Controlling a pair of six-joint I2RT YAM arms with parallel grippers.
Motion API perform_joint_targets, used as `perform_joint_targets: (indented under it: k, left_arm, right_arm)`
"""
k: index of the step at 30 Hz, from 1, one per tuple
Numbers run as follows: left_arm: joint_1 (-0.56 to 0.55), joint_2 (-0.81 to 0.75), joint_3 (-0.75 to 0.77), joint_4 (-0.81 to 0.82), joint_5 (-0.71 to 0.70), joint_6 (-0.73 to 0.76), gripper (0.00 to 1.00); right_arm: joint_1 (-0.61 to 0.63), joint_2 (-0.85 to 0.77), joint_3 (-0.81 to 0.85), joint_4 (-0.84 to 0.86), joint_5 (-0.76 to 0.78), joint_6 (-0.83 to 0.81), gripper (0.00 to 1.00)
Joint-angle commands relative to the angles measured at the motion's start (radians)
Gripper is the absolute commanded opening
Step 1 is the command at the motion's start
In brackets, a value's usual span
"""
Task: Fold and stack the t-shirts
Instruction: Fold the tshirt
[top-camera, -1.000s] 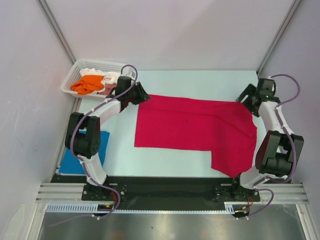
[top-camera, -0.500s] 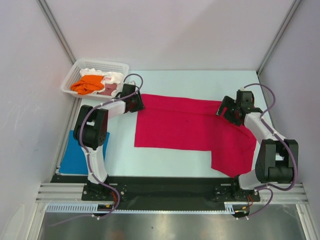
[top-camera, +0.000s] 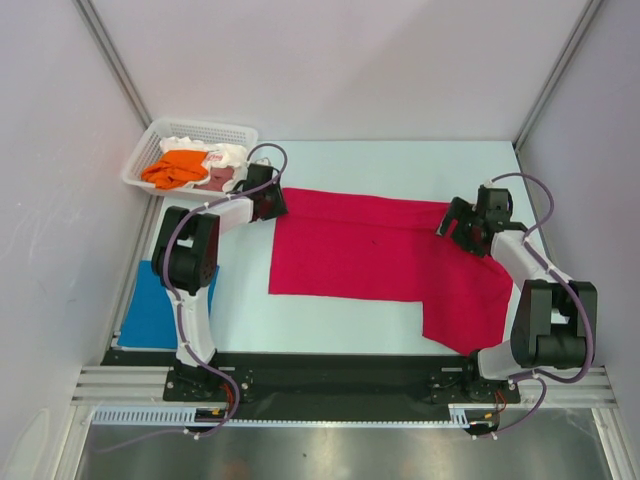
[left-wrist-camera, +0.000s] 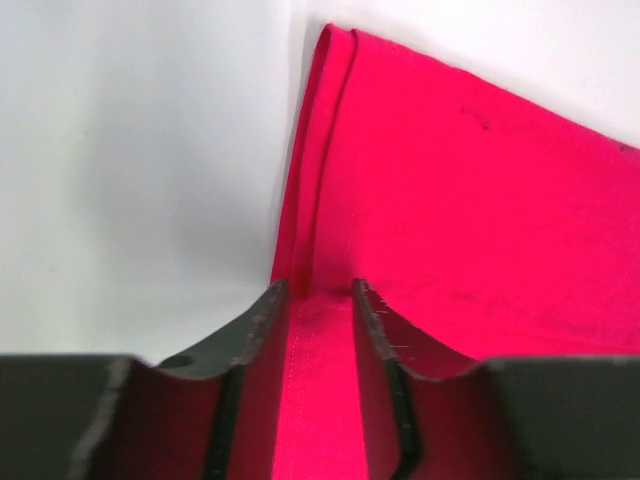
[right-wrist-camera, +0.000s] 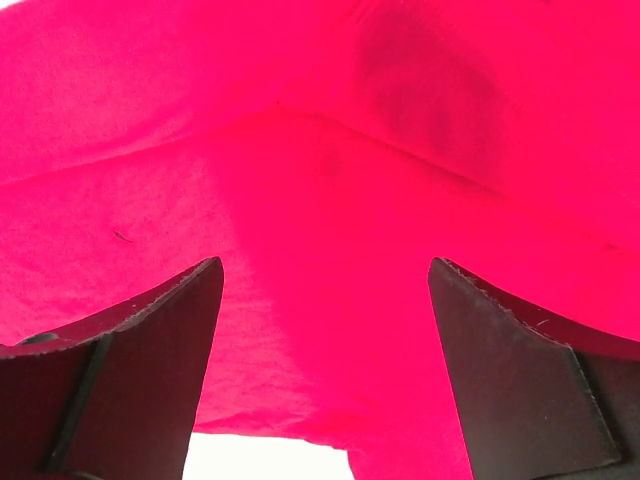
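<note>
Across the middle of the top view, on the pale table (top-camera: 400, 165): crimson-red t-shirt (top-camera: 370, 250), one item, spread flat. One portion runs down toward the lower right of the frame.

- Handling (judged): light, limp, no stiffness. Likely to sag and crease wherever unsupported, and to drag rather than slide on the table. Not fragile.
- Hold points (judged): the doubled hem and the corners, where the stitched fold gives fingers more to bite. A matched pinch at two corners of one edge should keep that edge taut.
- Left gripper (left-wrist-camera: 312, 292): at the shirt's upper left corner, jaws partly closed astride the hemmed edge. The cloth is not actually pinched yet.
- Right gripper (right-wrist-camera: 325, 265): at the upper right of the shirt, jaws spread wide over red cloth, holding nothing.
- Other stock: bright blue t-shirt (top-camera: 150, 310) lying flat at lower left. Orange t-shirt (top-camera: 175, 168), dusty-pink t-shirt (top-camera: 218, 178) and white t-shirt (top-camera: 228, 152) are heaped in the white lattice basket (top-camera: 200, 128) at upper left.
- Markings: no brand, label or print readable on any item. The red cloth has only a small dark fleck.
</note>
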Motion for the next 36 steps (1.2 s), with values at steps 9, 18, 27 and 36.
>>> perform_joint_targets:
  k: [9, 18, 27, 36]
  left_arm:
    - [0.003, -0.005, 0.044, 0.027, 0.04, 0.005, 0.36]
    - [0.003, 0.027, 0.076, 0.009, 0.033, 0.014, 0.21]
    - [0.0, -0.064, 0.033, -0.001, -0.019, 0.02, 0.0]
    - [-0.002, -0.148, -0.045, 0.019, -0.03, 0.011, 0.0]
  right_arm:
    - [-0.018, -0.037, -0.01, 0.045, -0.03, -0.016, 0.89]
    - [-0.026, -0.053, -0.004, 0.038, -0.031, -0.016, 0.89]
    - [-0.057, -0.008, 0.03, 0.038, -0.027, -0.008, 0.88]
    - [-0.06, 0.024, 0.038, 0.051, -0.031, 0.001, 0.87]
